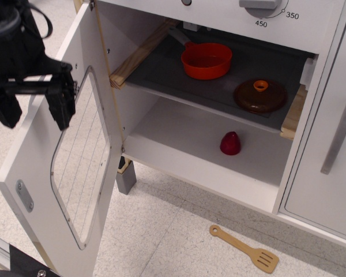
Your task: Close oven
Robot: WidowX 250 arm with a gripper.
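Observation:
The white toy oven [219, 167] stands with its large door [40, 190] swung wide open to the left; the door's rounded clear window [81, 167] is crossed by thin wires. The grey inner shelf [213, 86] shows inside. My black gripper [34, 112] hangs at the left, over the outer side of the door near its upper edge. Its two fingers [62, 109] are spread apart with nothing between them. The door's bar handle is hidden.
On the shelf sit an orange pan [206, 59] and a brown lid [260, 95]. A red object [230, 143] lies on the oven floor. A wooden spatula [245, 249] lies on the ground. A narrow cabinet door with vertical grey handle [339, 135] is at right.

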